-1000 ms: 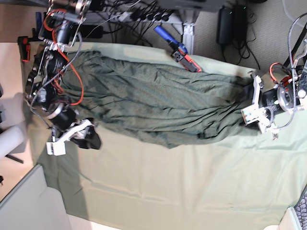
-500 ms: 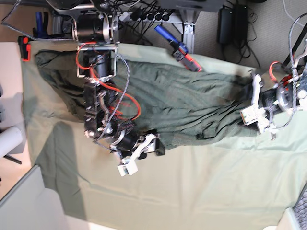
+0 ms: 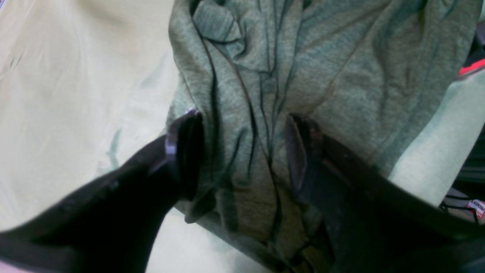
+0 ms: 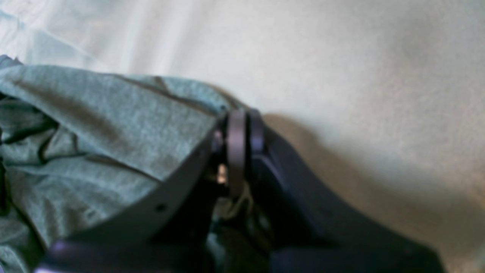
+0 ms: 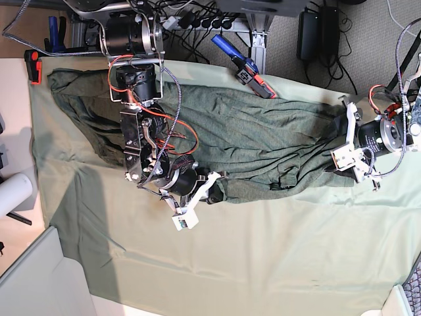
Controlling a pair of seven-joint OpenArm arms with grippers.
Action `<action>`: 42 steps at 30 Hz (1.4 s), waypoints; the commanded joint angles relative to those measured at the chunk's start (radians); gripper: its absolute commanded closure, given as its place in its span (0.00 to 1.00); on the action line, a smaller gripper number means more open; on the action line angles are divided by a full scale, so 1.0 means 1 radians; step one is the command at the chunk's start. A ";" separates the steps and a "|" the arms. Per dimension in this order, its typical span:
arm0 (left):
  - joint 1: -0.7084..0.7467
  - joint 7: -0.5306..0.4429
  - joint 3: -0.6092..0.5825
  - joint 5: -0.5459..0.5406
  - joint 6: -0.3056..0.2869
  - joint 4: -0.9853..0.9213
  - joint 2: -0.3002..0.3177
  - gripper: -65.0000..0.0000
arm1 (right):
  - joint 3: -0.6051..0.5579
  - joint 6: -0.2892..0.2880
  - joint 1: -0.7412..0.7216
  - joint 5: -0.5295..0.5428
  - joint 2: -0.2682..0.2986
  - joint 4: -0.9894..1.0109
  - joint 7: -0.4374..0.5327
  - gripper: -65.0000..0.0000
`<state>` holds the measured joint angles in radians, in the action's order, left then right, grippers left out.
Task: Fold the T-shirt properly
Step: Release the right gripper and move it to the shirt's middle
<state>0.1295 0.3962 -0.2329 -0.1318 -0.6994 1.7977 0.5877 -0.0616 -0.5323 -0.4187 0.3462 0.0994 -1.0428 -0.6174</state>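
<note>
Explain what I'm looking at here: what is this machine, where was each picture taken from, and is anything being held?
It is a two-armed robot folding a T-shirt spread on a pale cloth-covered table. The overhead picture shows both arms; the other two come from cameras on each wrist. The right gripper has its jaws shut, pinching the shirt's edge near the middle of the table. The left gripper sits at the shirt's far end, jaws open, straddling bunched fabric without gripping it.
</note>
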 commanded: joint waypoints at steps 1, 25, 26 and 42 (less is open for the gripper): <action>-0.014 -0.019 0.007 -0.008 0.001 0.016 0.013 0.42 | 0.000 -0.006 -0.027 0.014 0.000 -0.021 0.014 1.00; -0.015 -0.027 0.065 0.079 0.015 -0.072 0.014 0.42 | 0.023 -0.006 0.314 0.208 0.042 -0.565 -0.230 1.00; -0.016 -0.030 0.071 0.080 0.015 -0.079 0.014 0.42 | 0.023 -0.006 0.330 0.212 0.055 -0.579 -0.229 1.00; -0.016 -0.027 0.082 -0.055 0.014 -0.085 0.014 0.42 | 0.023 -0.006 0.400 0.186 0.116 -0.603 -0.247 0.89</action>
<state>0.1268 0.3820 -0.1616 -0.1795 -0.6933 1.6985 0.5873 -0.0414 -0.5323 -0.0078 0.5182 0.2081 -1.6295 -0.8806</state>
